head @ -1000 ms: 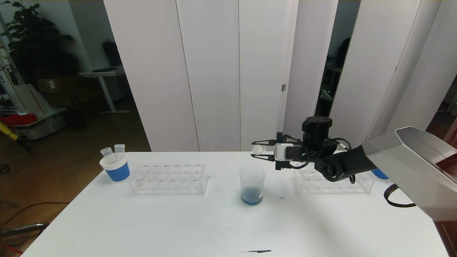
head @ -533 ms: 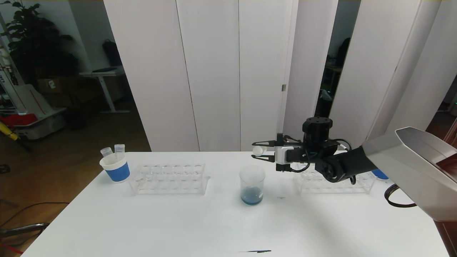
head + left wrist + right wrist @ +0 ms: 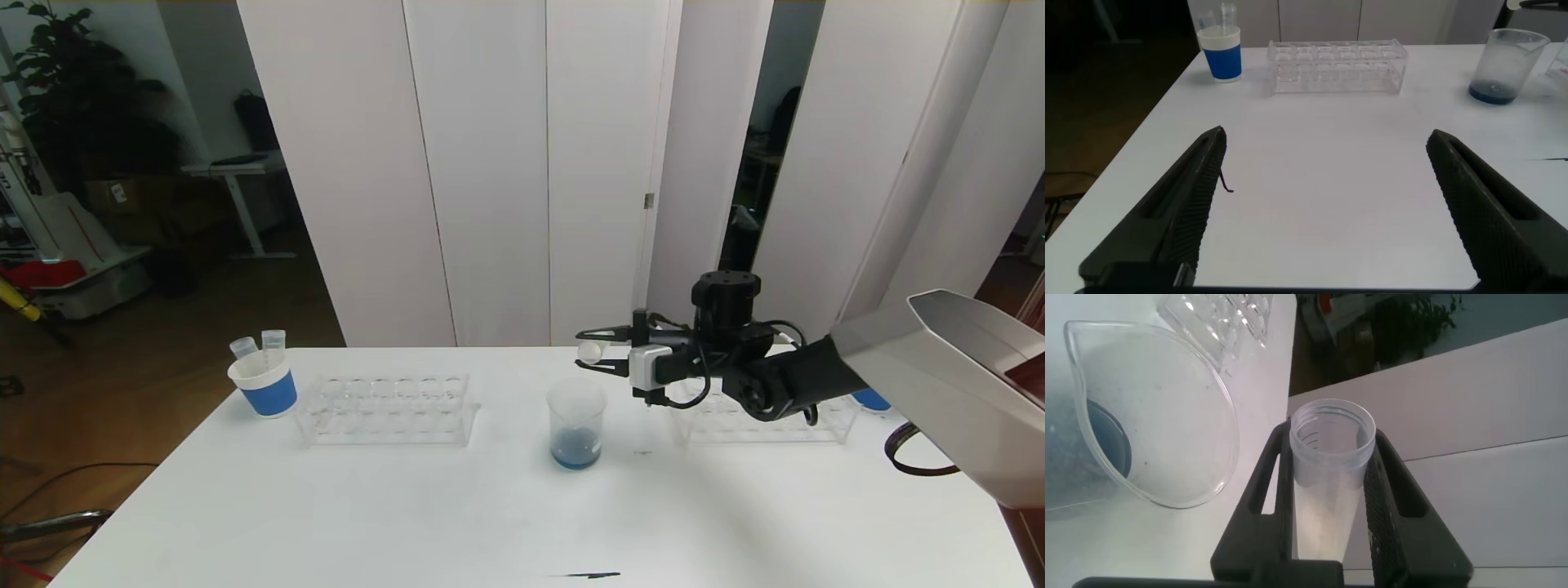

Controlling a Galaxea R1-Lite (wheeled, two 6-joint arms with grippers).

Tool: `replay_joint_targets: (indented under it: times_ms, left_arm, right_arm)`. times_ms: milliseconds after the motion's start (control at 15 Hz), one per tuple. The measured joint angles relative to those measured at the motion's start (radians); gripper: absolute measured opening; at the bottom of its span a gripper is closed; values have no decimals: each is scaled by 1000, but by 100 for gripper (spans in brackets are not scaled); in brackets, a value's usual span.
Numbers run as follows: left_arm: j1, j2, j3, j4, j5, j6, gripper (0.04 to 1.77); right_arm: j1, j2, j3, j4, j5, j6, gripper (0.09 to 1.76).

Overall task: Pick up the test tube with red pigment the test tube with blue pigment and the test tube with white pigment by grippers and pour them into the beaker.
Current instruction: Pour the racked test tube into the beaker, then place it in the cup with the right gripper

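Since a second ago the right gripper (image 3: pixel 589 352) has tipped slightly downward at the wrist and edged a little toward the beaker (image 3: pixel 576 424), carrying the test tube with white pigment (image 3: pixel 589 352) with it. That tube lies roughly level, clamped between the two dark fingers, its open mouth toward the robot and just above and beyond the beaker's rim. In the right wrist view the tube (image 3: pixel 1327 477) shows pale cloudy liquid along its length, pinched between the fingers (image 3: pixel 1382 508), with the beaker's spouted rim (image 3: pixel 1151 416) close beside it. The beaker stands upright near the middle of the white table (image 3: pixel 408 514), with blue liquid in its bottom. Behind the right arm sits a clear tube rack (image 3: pixel 759 412). Farther to the left stand a second clear rack (image 3: pixel 385 408) and a white paper cup with a blue band (image 3: pixel 264 382), which holds two clear tubes. The left gripper (image 3: pixel 1327 212) hovers low over the near table edge, fingers spread wide apart and holding nothing.
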Motion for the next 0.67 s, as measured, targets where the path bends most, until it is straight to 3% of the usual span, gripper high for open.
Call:
replay_joint_targets:
  times_ms: [667]
  left_arm:
    - [0,0,0,0,0,0,175]
  right_arm:
    - [13,-13,2,13,-6,-127,58]
